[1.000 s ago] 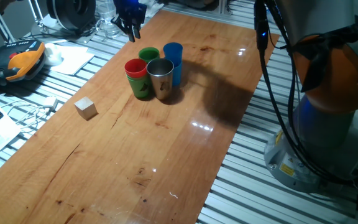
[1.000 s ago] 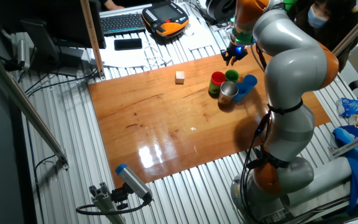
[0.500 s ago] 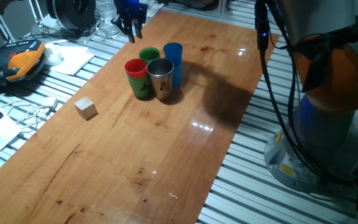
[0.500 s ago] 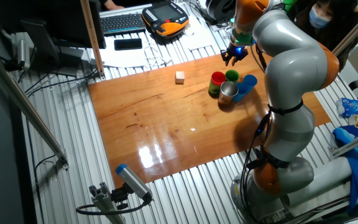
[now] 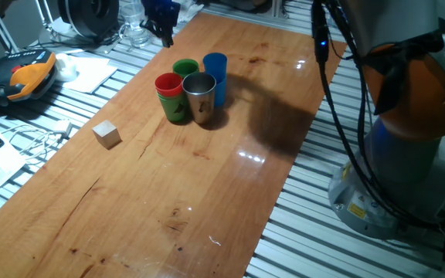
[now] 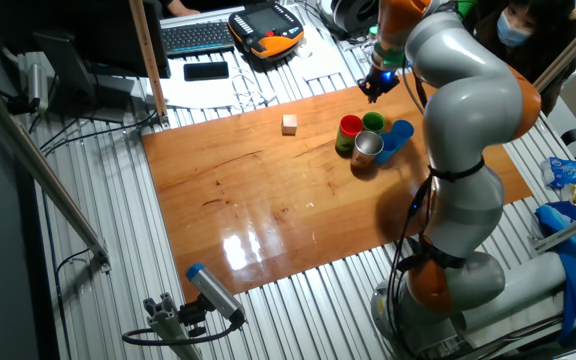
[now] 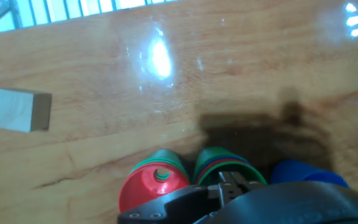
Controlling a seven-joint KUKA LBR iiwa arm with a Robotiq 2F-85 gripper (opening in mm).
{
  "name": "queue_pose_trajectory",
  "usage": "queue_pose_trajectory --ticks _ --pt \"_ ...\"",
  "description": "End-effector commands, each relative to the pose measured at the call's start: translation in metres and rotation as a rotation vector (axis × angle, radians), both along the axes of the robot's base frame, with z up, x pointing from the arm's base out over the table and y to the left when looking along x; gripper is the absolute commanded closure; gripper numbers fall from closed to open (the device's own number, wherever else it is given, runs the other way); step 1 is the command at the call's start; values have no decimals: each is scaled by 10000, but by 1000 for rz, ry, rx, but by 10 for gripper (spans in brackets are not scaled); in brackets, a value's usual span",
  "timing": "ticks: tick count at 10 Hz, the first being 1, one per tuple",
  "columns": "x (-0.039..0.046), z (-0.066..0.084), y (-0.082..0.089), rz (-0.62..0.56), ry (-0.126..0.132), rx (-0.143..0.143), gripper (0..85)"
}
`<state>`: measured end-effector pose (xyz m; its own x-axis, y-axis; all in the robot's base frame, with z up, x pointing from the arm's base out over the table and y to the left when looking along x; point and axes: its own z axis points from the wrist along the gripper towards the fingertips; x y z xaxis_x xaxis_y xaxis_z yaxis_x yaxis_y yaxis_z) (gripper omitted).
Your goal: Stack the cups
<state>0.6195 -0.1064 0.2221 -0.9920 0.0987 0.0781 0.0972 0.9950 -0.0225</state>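
Four cup stacks stand together on the wooden table: a red-topped stack (image 5: pixel 168 86), a green one (image 5: pixel 185 69), a blue one (image 5: pixel 215 68) and a steel cup (image 5: pixel 200 97). They also show in the other fixed view as the red stack (image 6: pixel 349 127), the green stack (image 6: pixel 372 121), the blue stack (image 6: pixel 400 131) and the steel cup (image 6: pixel 367 149). My gripper (image 5: pixel 164 34) hangs above the table's far edge, beyond the green stack, with its fingers together and nothing in them. It also shows in the other fixed view (image 6: pixel 374 88). The hand view shows the red stack (image 7: pixel 155 186), the green stack (image 7: pixel 221 164) and the blue stack (image 7: pixel 306 173); the steel cup is hidden there.
A small pale wooden cube (image 5: pixel 107 133) lies left of the cups; it also shows in the hand view (image 7: pixel 20 110). A teach pendant (image 5: pixel 29 75), papers and cables lie off the table's left side. The robot's base (image 5: pixel 408 139) stands at the right.
The gripper's fingers have come together; they stood apart before. The hand has risen slightly. The cups and the cube have not moved.
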Motion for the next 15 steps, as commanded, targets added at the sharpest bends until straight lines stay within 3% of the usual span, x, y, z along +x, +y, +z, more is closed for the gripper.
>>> queue_pose_trajectory --ticks 1,4,5,6,8,10,12,13,15 --pt "2 4 -1 23 -4 18 850" --pt "2 4 -1 -59 -57 1 850" --pt "2 4 -1 -49 -65 22 850" --pt "2 4 -1 -36 -52 79 850" --pt "2 4 -1 28 -68 57 850" --pt "2 4 -1 48 -71 81 850" --pt "2 4 -1 113 -47 67 850" --pt "2 4 -1 148 -40 74 850" --pt "-69 -2 -105 224 -42 46 510"
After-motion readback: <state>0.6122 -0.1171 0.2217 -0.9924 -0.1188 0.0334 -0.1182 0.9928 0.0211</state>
